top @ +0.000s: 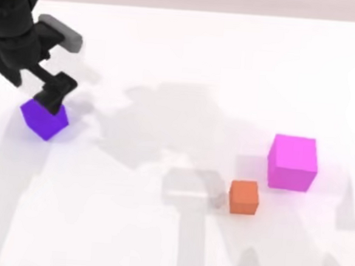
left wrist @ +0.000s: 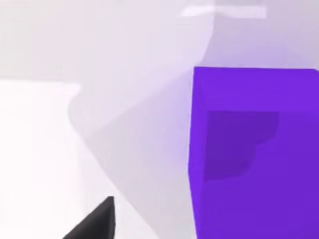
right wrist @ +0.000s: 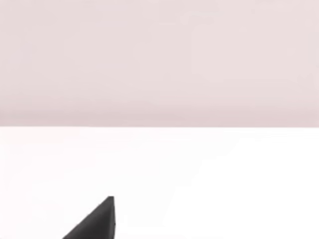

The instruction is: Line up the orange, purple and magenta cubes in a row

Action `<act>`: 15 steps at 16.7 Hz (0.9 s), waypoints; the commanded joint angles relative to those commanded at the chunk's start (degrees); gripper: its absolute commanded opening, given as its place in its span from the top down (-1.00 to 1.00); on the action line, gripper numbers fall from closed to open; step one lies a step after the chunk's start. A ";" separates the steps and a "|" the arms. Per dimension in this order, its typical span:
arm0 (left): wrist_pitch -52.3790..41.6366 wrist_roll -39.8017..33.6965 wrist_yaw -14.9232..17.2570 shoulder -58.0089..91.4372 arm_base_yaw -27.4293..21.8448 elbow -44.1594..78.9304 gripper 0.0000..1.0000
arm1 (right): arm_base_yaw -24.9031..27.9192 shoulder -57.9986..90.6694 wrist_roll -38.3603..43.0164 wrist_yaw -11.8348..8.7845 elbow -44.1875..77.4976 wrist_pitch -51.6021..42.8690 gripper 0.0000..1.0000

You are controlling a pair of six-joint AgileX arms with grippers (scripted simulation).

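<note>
At the far left of the white counter (top: 182,60), the left arm reaches down from the upper-left corner so that its hand (top: 52,98) sits directly over the upper edge of the purple cube (top: 43,120), which rests on the counter with one corner turned toward the bottom of the top view. How far the left hand is open, and whether it grips the cube or merely touches it, cannot be told: the fingers are hidden from above, and the left wrist view shows only one dark fingertip (left wrist: 94,224) beside the close-up purple cube (left wrist: 254,159). Farther right, past the middle of the counter, lies the orange cube (top: 243,197), well apart from the purple one. Just beside it, up and to the right, stands the larger magenta cube (top: 292,163), near but not touching. The right arm does not appear from above; its wrist view shows one dark fingertip (right wrist: 94,224) over bare counter, so its opening cannot be told.
</note>
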 joint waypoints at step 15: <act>13.66 0.26 0.04 4.05 0.19 -9.52 -0.40 | 0.00 0.00 0.00 0.00 0.00 0.00 -1.00</act>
